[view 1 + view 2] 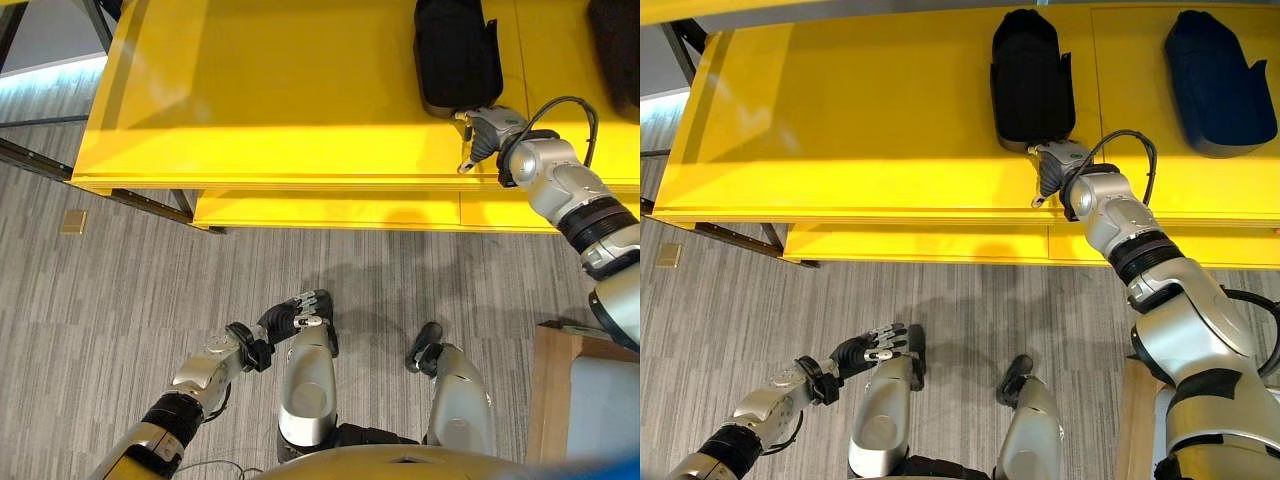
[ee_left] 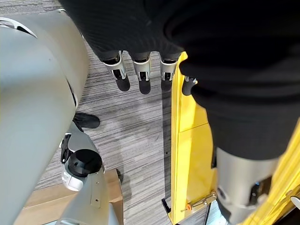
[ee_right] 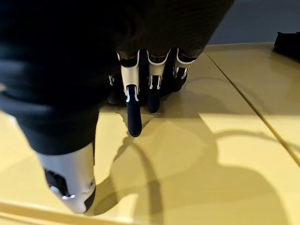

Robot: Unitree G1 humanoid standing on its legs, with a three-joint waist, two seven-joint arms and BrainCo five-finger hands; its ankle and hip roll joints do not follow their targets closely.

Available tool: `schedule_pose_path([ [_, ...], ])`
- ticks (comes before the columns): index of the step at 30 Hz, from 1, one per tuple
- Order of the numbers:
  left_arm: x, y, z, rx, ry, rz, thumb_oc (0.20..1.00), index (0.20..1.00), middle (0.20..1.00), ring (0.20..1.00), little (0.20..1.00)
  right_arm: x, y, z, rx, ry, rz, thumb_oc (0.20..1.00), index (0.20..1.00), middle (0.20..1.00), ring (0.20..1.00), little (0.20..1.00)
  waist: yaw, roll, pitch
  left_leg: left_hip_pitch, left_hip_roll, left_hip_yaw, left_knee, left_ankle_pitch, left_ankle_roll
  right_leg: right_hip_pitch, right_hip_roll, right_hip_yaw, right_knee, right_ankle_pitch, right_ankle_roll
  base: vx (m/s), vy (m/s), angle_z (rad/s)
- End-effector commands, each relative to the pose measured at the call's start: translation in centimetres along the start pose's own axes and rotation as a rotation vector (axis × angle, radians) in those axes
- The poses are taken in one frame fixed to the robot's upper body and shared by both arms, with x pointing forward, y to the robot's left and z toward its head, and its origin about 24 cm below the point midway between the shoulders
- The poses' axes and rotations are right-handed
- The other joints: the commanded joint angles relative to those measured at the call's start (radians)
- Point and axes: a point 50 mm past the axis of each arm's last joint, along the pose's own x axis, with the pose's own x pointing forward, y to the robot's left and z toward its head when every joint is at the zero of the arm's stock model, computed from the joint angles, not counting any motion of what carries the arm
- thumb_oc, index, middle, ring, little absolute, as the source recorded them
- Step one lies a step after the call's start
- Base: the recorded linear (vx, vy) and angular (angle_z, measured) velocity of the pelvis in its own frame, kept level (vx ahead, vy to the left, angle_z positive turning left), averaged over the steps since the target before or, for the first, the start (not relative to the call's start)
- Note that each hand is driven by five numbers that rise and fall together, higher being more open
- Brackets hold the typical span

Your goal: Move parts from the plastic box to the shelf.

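Left eye view: yellow shelf (image 1: pixel 250 90), top surface lit. One black part (image 1: pixel 457 55) lies on it, long and moulded. My right hand (image 1: pixel 487 130) sits on the shelf at the near end of that part, fingers pointing left along that end. My left hand (image 1: pixel 292 318) hangs low over the grey carpet floor (image 1: pixel 120 290), well apart from the shelf. A wooden-edged box (image 1: pixel 555 390) shows at the lower right, beside my right arm.

Right eye view: same shelf, same black part; a second, dark blue part (image 1: pixel 1218 85) lies further to the right on the shelf, apart from the first.

Left wrist view: my left hand's fingers (image 2: pixel 140 77) are straight and relaxed, holding nothing, with the floor beyond them and the yellow shelf's edge alongside.

Right wrist view: my right hand's fingers (image 3: pixel 133 110) are extended, apart, tips down on the yellow shelf surface; the black part (image 3: pixel 178 84) lies just beyond them, nothing clasped.
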Motion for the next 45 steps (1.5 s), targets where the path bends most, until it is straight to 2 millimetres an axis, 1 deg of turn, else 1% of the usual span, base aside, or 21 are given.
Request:
schedule_pose_path([
  [1, 0.3, -1.3, 0.0, 0.014, -0.005, -0.061, 1.000, 1.000, 1.000, 1.000, 1.000, 0.3, -2.6, -0.1, 0.035, 0.021, -0.075, 1.000, 1.000, 1.000, 1.000, 1.000, 0.035, -0.006, -0.008, 0.039, 0.061, 0.009, -0.034, 0.044, -0.001, -0.008, -0.093, -0.013, 0.105, 0.005, 0.104, 0.00, 0.000, 0.00],
  [7, 0.2, -1.3, 0.0, 0.011, -0.012, -0.059, 1.000, 1.000, 1.000, 1.000, 1.000, 0.4, -3.0, -0.4, 0.070, 0.044, -0.074, 1.000, 1.000, 1.000, 1.000, 1.000, 0.038, -0.008, -0.001, 0.028, 0.059, 0.011, -0.028, 0.042, 0.000, -0.022, -0.094, -0.012, 0.115, 0.004, 0.103, 0.00, 0.000, 0.00],
  [9, 0.1, -1.3, 0.2, 0.003, -0.033, -0.053, 1.000, 1.000, 1.000, 1.000, 1.000, 0.3, -2.8, -0.4, 0.059, 0.030, -0.048, 1.000, 1.000, 1.000, 1.000, 1.000, 0.036, -0.010, 0.003, 0.018, 0.062, 0.012, -0.025, 0.043, 0.002, -0.033, -0.088, -0.010, 0.115, 0.007, 0.101, -0.05, 0.018, 0.02],
  [11, 0.0, -1.3, 0.2, -0.003, -0.042, -0.046, 1.000, 1.000, 1.000, 1.000, 1.000, 0.1, -2.5, -0.1, 0.054, 0.003, -0.035, 1.000, 1.000, 1.000, 1.000, 1.000, 0.032, -0.012, 0.006, 0.014, 0.063, 0.013, -0.023, 0.042, 0.002, -0.038, -0.086, -0.007, 0.114, 0.008, 0.100, -0.05, 0.027, 0.01],
  [14, -0.5, -1.1, 0.2, -0.006, -0.061, -0.026, 1.000, 1.000, 1.000, 1.000, 1.000, -0.8, -2.0, 1.1, 0.079, -0.079, -0.006, 1.000, 1.000, 1.000, 1.000, 1.000, 0.014, -0.022, 0.013, 0.010, 0.064, 0.023, -0.028, 0.044, 0.001, -0.045, -0.078, 0.003, 0.101, 0.015, 0.102, -0.07, 0.030, -0.03],
  [17, -1.0, -0.9, -0.2, -0.022, -0.079, -0.011, 1.000, 1.000, 1.000, 1.000, 1.000, -2.2, -0.8, 2.5, 0.116, -0.151, 0.052, 1.000, 1.000, 1.000, 1.000, 1.000, -0.008, -0.031, 0.013, 0.016, 0.065, 0.035, -0.041, 0.049, 0.000, -0.048, -0.070, 0.013, 0.085, 0.022, 0.105, -0.07, 0.038, -0.06],
  [19, -1.5, -0.7, -0.6, -0.021, -0.090, 0.004, 1.000, 1.000, 1.000, 1.000, 1.000, -3.9, 1.1, 3.7, 0.143, -0.228, 0.119, 1.000, 1.000, 1.000, 1.000, 1.000, -0.032, -0.043, 0.013, 0.028, 0.066, 0.049, -0.052, 0.048, 0.000, -0.043, -0.066, 0.023, 0.071, 0.025, 0.109, -0.09, 0.039, -0.06],
  [21, -1.8, -0.6, -0.8, -0.028, -0.107, 0.012, 1.000, 1.000, 1.000, 1.000, 1.000, -5.5, 2.2, 4.5, 0.160, -0.288, 0.191, 1.000, 1.000, 1.000, 1.000, 1.000, -0.049, -0.051, 0.013, 0.046, 0.067, 0.061, -0.061, 0.049, 0.001, -0.028, -0.061, 0.029, 0.052, 0.029, 0.112, -0.08, 0.030, -0.06],
  [22, -1.8, -0.5, -0.9, -0.030, -0.121, 0.020, 1.000, 1.000, 1.000, 1.000, 1.000, -6.8, 3.3, 5.2, 0.175, -0.331, 0.257, 1.000, 1.000, 1.000, 1.000, 1.000, -0.062, -0.058, 0.011, 0.061, 0.067, 0.069, -0.070, 0.049, 0.001, -0.014, -0.055, 0.034, 0.037, 0.033, 0.113, -0.10, 0.026, -0.08],
  [24, -1.9, -0.4, -0.9, -0.025, -0.136, 0.028, 1.000, 1.000, 1.000, 1.000, 1.000, -8.2, 4.8, 5.9, 0.238, -0.393, 0.379, 1.000, 1.000, 1.000, 1.000, 1.000, -0.075, -0.065, 0.002, 0.077, 0.067, 0.078, -0.083, 0.050, 0.002, 0.002, -0.046, 0.039, 0.013, 0.038, 0.113, -0.11, 0.014, -0.14],
  [25, -2.0, -0.4, -1.0, -0.025, -0.140, 0.035, 1.000, 1.000, 1.000, 1.000, 1.000, -9.4, 5.8, 6.6, 0.281, -0.435, 0.443, 1.000, 1.000, 1.000, 1.000, 1.000, -0.085, -0.072, -0.008, 0.092, 0.066, 0.084, -0.094, 0.052, 0.001, 0.019, -0.040, 0.042, -0.007, 0.042, 0.115, -0.08, 0.002, -0.16],
  [28, -2.2, -0.2, -1.3, -0.013, -0.143, 0.043, 1.000, 1.000, 1.000, 1.000, 1.000, -10.7, 6.9, 7.0, 0.370, -0.488, 0.494, 1.000, 1.000, 1.000, 1.000, 1.000, -0.099, -0.084, -0.031, 0.121, 0.062, 0.093, -0.116, 0.054, 0.000, 0.057, -0.025, 0.047, -0.053, 0.050, 0.116, -0.09, 0.000, -0.19],
  [30, -2.4, -0.2, -1.9, -0.012, -0.139, 0.048, 1.000, 1.000, 1.000, 1.000, 1.000, -11.9, 7.8, 6.8, 0.477, -0.529, 0.541, 1.000, 1.000, 1.000, 1.000, 1.000, -0.119, -0.099, -0.079, 0.169, 0.061, 0.102, -0.154, 0.062, -0.004, 0.119, -0.003, 0.054, -0.121, 0.063, 0.119, -0.13, 0.028, -0.21],
  [32, -2.1, -0.5, -2.3, -0.008, -0.119, 0.045, 1.000, 1.000, 1.000, 1.000, 1.000, -12.4, 8.4, 6.2, 0.572, -0.543, 0.567, 1.000, 1.000, 1.000, 1.000, 1.000, -0.136, -0.110, -0.128, 0.208, 0.056, 0.103, -0.180, 0.067, -0.006, 0.170, 0.010, 0.067, -0.175, 0.075, 0.118, -0.11, 0.079, -0.22],
  [33, -1.9, -0.8, -2.5, -0.008, -0.112, 0.038, 1.000, 1.000, 1.000, 1.000, 1.000, -12.5, 8.7, 5.8, 0.656, -0.548, 0.541, 1.000, 1.000, 1.000, 1.000, 1.000, -0.149, -0.116, -0.166, 0.232, 0.050, 0.105, -0.186, 0.065, -0.003, 0.201, 0.008, 0.074, -0.209, 0.090, 0.122, -0.08, 0.085, -0.17],
  [36, -1.6, -1.1, -2.7, -0.007, -0.106, 0.029, 1.000, 1.000, 1.000, 1.000, 1.000, -12.8, 9.2, 5.6, 0.789, -0.553, 0.501, 1.000, 1.000, 1.000, 1.000, 1.000, -0.161, -0.117, -0.199, 0.251, 0.043, 0.106, -0.189, 0.061, 0.001, 0.229, 0.005, 0.081, -0.234, 0.102, 0.127, -0.03, 0.085, -0.08],
  [37, -1.6, -1.1, -2.7, -0.006, -0.106, 0.029, 1.000, 1.000, 1.000, 1.000, 1.000, -12.8, 9.2, 5.6, 0.799, -0.555, 0.493, 1.000, 1.000, 1.000, 1.000, 1.000, -0.160, -0.116, -0.204, 0.249, 0.044, 0.108, -0.192, 0.063, 0.001, 0.228, 0.007, 0.081, -0.239, 0.107, 0.126, -0.02, 0.117, -0.07],
  [39, -1.2, -1.5, -2.9, -0.002, -0.105, 0.016, 1.000, 1.000, 1.000, 1.000, 1.000, -13.1, 10.2, 5.5, 0.965, -0.529, 0.450, 1.000, 1.000, 1.000, 1.000, 1.000, -0.172, -0.116, -0.222, 0.266, 0.033, 0.110, -0.188, 0.050, 0.010, 0.247, -0.002, 0.089, -0.249, 0.110, 0.135, -0.02, 0.134, -0.01],
  [43, -0.6, -2.3, -3.2, 0.022, -0.099, -0.020, 1.000, 1.000, 1.000, 1.000, 1.000, -13.4, 12.5, 5.5, 1.168, -0.439, 0.381, 1.000, 1.000, 1.000, 1.000, 1.000, -0.183, -0.113, -0.236, 0.276, 0.017, 0.114, -0.178, 0.030, 0.026, 0.260, -0.007, 0.101, -0.253, 0.112, 0.144, -0.03, 0.166, 0.01],
  [44, -0.5, -2.5, -3.2, 0.037, -0.099, -0.034, 1.000, 1.000, 1.000, 1.000, 1.000, -13.6, 13.6, 5.3, 1.260, -0.388, 0.373, 1.000, 1.000, 1.000, 1.000, 1.000, -0.188, -0.111, -0.239, 0.273, 0.012, 0.118, -0.171, 0.025, 0.032, 0.258, -0.007, 0.106, -0.252, 0.114, 0.147, -0.05, 0.224, 0.02],
  [45, -0.4, -2.6, -3.1, 0.045, -0.100, -0.047, 1.000, 1.000, 1.000, 1.000, 1.000, -13.6, 14.5, 5.0, 1.297, -0.333, 0.355, 1.000, 1.000, 1.000, 1.000, 1.000, -0.191, -0.111, -0.237, 0.272, 0.006, 0.118, -0.165, 0.018, 0.038, 0.257, -0.011, 0.110, -0.247, 0.114, 0.152, -0.08, 0.306, 0.04],
])
